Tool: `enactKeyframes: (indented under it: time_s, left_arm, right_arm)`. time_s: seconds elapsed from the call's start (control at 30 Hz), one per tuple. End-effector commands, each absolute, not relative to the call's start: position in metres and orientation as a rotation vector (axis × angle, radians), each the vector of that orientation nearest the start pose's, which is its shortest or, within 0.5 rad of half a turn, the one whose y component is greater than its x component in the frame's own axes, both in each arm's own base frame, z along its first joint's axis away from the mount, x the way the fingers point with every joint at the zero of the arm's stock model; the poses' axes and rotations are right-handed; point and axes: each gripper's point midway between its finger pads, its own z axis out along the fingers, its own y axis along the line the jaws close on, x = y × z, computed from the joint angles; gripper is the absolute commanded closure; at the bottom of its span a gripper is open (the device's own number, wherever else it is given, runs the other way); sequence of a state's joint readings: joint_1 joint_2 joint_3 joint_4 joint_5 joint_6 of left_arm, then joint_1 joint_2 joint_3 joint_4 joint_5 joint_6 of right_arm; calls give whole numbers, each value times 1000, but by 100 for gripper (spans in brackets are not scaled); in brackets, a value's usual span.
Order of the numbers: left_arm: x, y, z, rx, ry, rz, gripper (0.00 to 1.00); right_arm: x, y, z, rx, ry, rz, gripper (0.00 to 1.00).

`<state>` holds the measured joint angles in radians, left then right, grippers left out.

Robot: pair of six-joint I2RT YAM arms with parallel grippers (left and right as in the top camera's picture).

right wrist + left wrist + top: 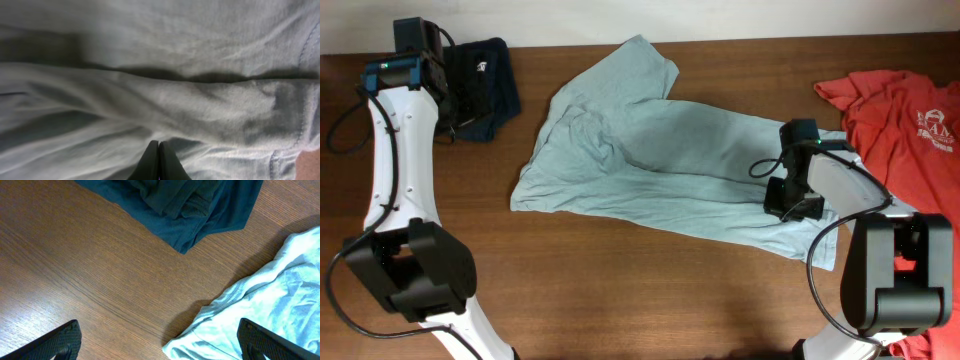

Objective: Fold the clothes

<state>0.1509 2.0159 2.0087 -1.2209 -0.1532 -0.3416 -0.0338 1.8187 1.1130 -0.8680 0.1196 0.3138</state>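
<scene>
Operator: How far along is the folding?

Observer: Barely begun, I'd say. Across the middle of the wooden table (620,290) the pale blue-grey T-shirt (650,150) lies spread and rumpled, one sleeve reaching toward the top edge, with no tidy fold in it. The coral-red T-shirt (890,110) with its white print is bunched at the right edge of the overhead view, unfolded. Only the dark navy garment (485,85) at upper left looks gathered into a small heap.

Operator: So both shirts are left to do. And the jaws?

Observer: The left gripper (160,340) stands as wide as it goes, holding nothing and hanging over bare wood between the navy heap and a hem corner of the blue-grey shirt. The right gripper (158,160) is closed tight, fingertips together and buried in the blue-grey cloth near the shirt's right end. Whether a thin layer is nipped between them, I cannot tell.
</scene>
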Motion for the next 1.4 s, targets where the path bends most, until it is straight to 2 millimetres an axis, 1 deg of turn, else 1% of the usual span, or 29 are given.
enactKeyframes:
  time_s: [0.0,0.13,0.33,0.43,0.5,0.63,0.77,0.9,1.0,1.03,1.07,1.13,1.23,1.37]
  left_arm:
    - [453,94,188,-711,2669,157,1]
    - [453,94,188,-711,2669,157,1]
    - [453,94,188,-711,2669,157,1]
    - [453,94,188,-711,2669,157,1]
    - [453,94,188,-711,2669,157,1]
    - [453,94,188,-711,2669,157,1]
    - [453,94,188,-711,2669,157,1]
    - [453,94,188,-711,2669,157,1]
    - [453,94,188,-711,2669,157,1]
    - [453,94,188,-711,2669,157,1]
    - [453,94,188,-711,2669,157,1]
    - [453,94,188,-711,2669,157,1]
    - [453,94,188,-711,2669,157,1]
    - [453,94,188,-711,2669,157,1]
  right_arm:
    - [301,-46,8,599,3057,-265,96]
    - [303,-58,2,632,3016,-296,96]
    - [322,-80,2,686,2893,-338,94]
    - [338,-90,5,683,2823,-336,89]
    - [343,-95,8,676,2803,-336,87]
    - [352,-106,14,705,2757,-339,81]
    - [357,-122,19,739,2706,-376,80]
    - [362,-136,26,679,2700,-397,76]
    - [368,-142,43,673,2699,-398,73]
    - [370,-142,50,673,2703,-389,72]
    - [373,-140,61,670,2710,-372,70]
    - [376,-138,75,665,2720,-350,65]
    - [376,-139,94,670,2737,-354,62]
    - [370,-150,115,727,2748,-354,57]
